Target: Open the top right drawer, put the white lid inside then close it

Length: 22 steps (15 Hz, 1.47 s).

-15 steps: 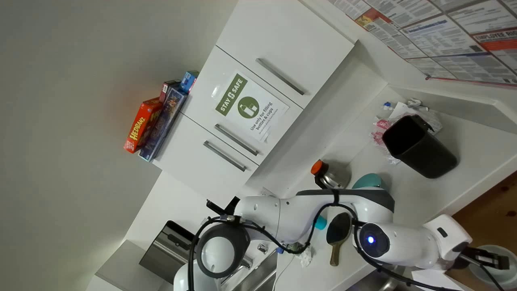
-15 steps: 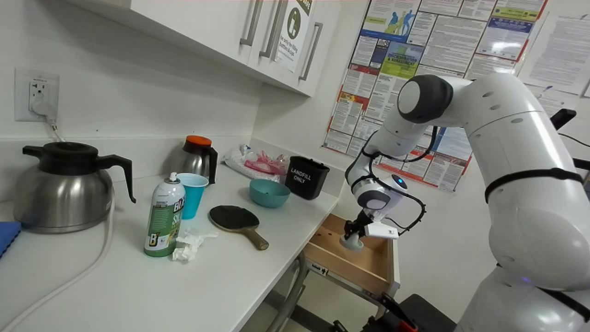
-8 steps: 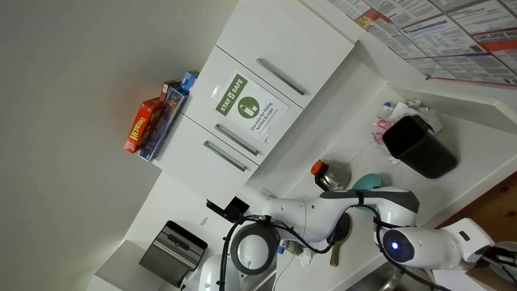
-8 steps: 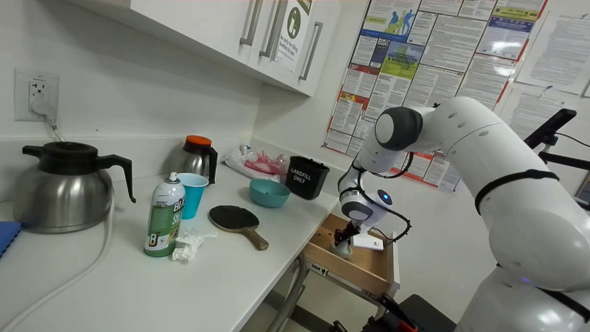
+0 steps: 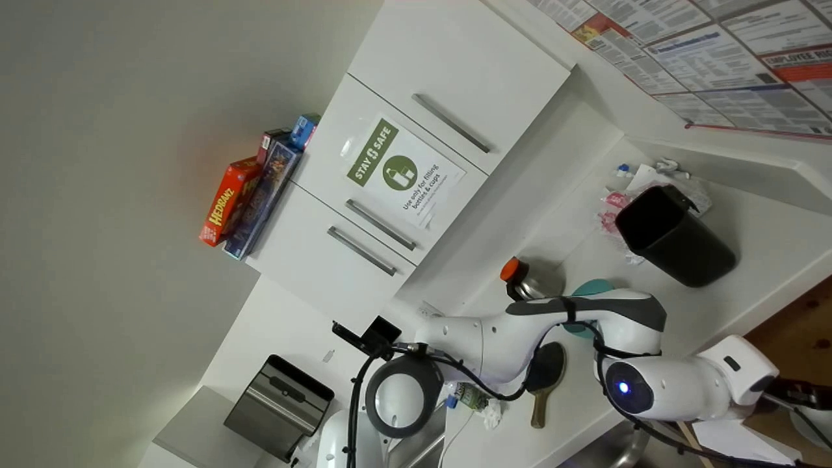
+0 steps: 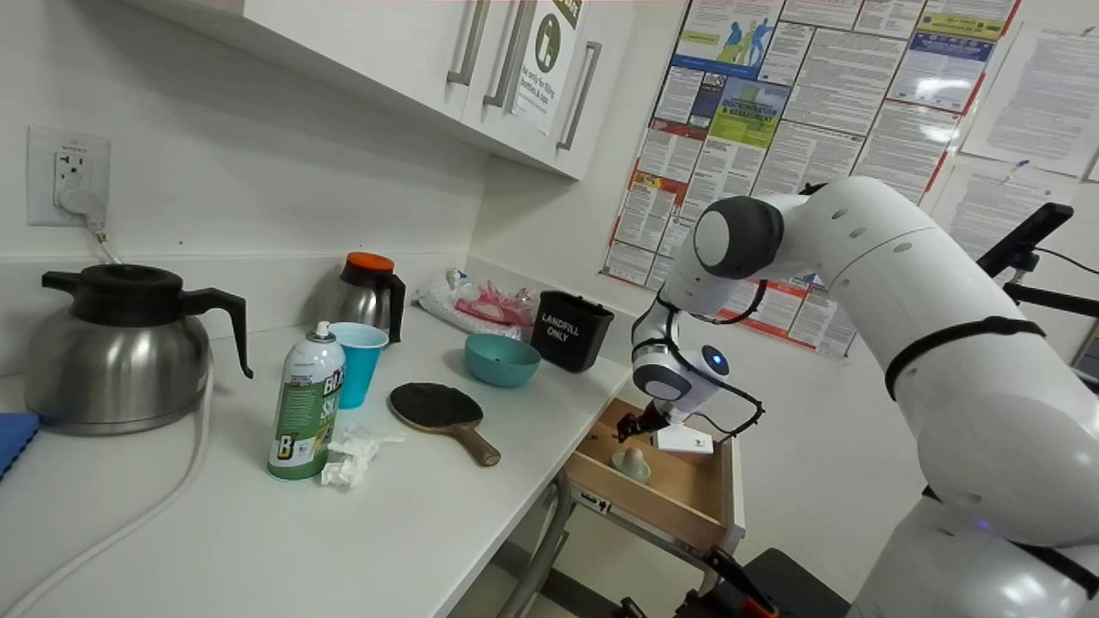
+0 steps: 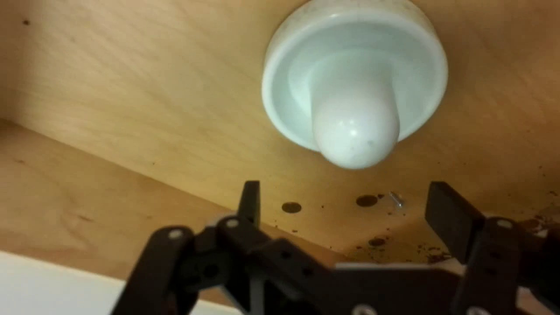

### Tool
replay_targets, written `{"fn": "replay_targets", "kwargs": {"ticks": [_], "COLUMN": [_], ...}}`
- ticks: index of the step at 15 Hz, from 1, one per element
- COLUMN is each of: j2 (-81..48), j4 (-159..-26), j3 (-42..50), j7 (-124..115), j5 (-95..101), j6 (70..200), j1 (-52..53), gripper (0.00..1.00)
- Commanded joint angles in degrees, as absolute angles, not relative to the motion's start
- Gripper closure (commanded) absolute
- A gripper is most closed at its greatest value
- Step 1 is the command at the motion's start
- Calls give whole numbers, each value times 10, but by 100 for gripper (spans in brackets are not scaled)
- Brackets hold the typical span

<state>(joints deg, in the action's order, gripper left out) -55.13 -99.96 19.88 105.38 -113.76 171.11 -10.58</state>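
Observation:
The top right drawer (image 6: 644, 499) is pulled open, with its wood-brown inside showing in both exterior views (image 5: 794, 330) and the wrist view (image 7: 131, 109). The white lid (image 6: 633, 464) lies on the drawer floor, its rounded knob pointing up. The lid fills the top middle of the wrist view (image 7: 354, 127) and shows at the right edge of an exterior view (image 5: 812, 422). My gripper (image 7: 344, 192) is open, with nothing between its fingers. It hangs just above the lid and to one side, apart from it, in both exterior views (image 6: 627, 429) (image 5: 809, 393). The drawer's handle is hidden.
The white counter (image 6: 549, 429) has its edge beside the drawer. On it stand a teal bowl (image 6: 501, 359), a black landfill bin (image 6: 571, 333), a paddle (image 6: 436, 405), a blue cup (image 6: 359, 365) and a spray can (image 6: 305, 412). A small screw (image 7: 396, 199) lies in the drawer.
One second ago my gripper held the lid over the drawer. It went down into the drawer, let go of the lid, and has risen slightly away from it.

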Motion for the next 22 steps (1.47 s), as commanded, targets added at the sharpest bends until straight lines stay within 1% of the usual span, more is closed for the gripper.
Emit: {"fn": "replay_targets", "kwargs": {"ticks": [1, 8, 12, 14, 15, 19, 22], "j2": [-422, -212, -140, -127, -124, -150, -168], "j4": [-1119, -1291, -1340, -1352, -1353, -1338, -1330], "j3": [217, 246, 274, 291, 276, 283, 289], "j7": [1090, 1067, 1026, 990, 968, 902, 862], "j5": [-1121, -985, -938, -914, -893, -851, -818], "j6": [1701, 1674, 1601, 1546, 1518, 1403, 1342], "j1": [-92, -105, -136, -156, -191, -253, -287], "gripper": [0, 0, 0, 0, 0, 0, 0]}}
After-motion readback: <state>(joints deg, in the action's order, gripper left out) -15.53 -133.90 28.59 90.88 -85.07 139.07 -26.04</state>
